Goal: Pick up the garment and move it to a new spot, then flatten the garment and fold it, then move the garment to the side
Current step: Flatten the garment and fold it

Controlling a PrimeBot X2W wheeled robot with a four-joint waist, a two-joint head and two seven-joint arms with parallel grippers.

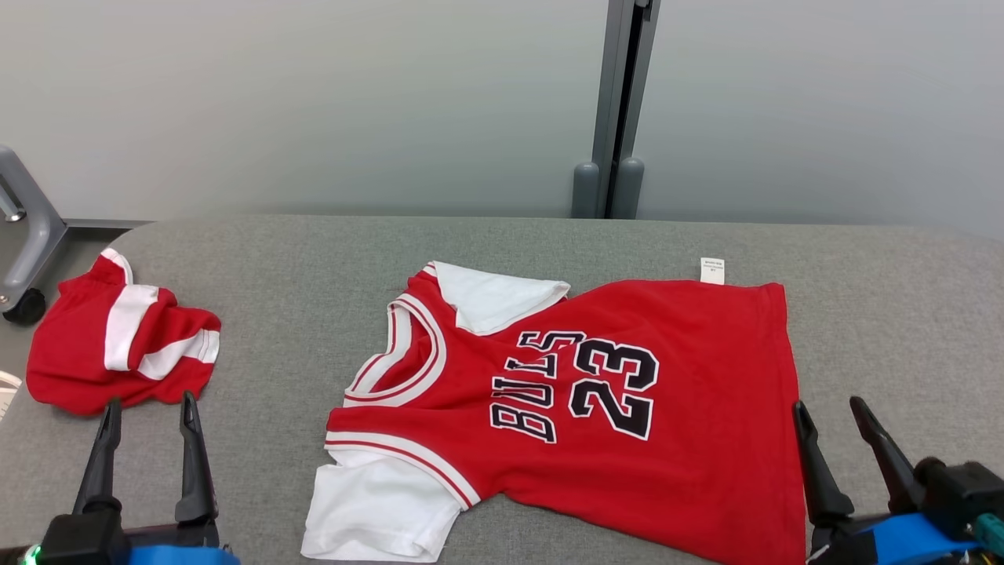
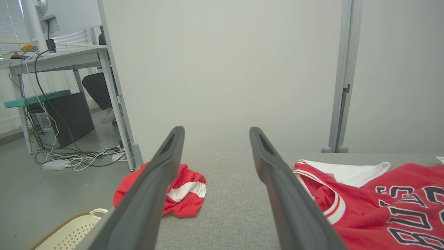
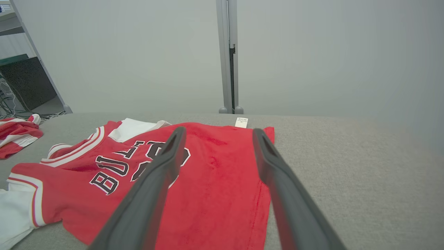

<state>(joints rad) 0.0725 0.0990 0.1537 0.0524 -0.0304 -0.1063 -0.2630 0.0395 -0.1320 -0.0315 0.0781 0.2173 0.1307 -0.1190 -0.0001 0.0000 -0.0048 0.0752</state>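
The garment (image 1: pixel 627 439), a red jersey with white sleeves and "BULLS 23" in dark letters, lies spread on the grey fabric-covered desk (image 1: pixel 549 243), neck toward the robot's left and hem toward its right. A white tag (image 1: pixel 712 270) sticks out at its far edge. One white sleeve is at the far edge, and the other lies at the near edge. A crumpled red-and-white bundle (image 1: pixel 118 345) sits well apart, at the desk's left end. Behind the desk stand pale grey wall panels (image 1: pixel 314 102), joined by a grey post (image 1: pixel 620 102). The left tool (image 1: pixel 150 402) is near the bundle, and the right tool (image 1: pixel 827 405) is just beside the hem. Both have their fingers spread and hold nothing.

From the left wrist, the left tool (image 2: pixel 216 132) gapes over bare desk (image 2: pixel 225 194), with the bundle (image 2: pixel 184 194) on one side and the jersey's collar on the other. Off the desk's end are a grey floor (image 2: pixel 52 194), a workstation with tangled cables (image 2: pixel 69 159), and a pale perforated basket (image 2: pixel 66 232).

From the right wrist, the right tool (image 3: pixel 219 131) stands apart and empty above the garment's (image 3: pixel 215 180) hem corner, with plain desk (image 3: pixel 347 166) beyond.
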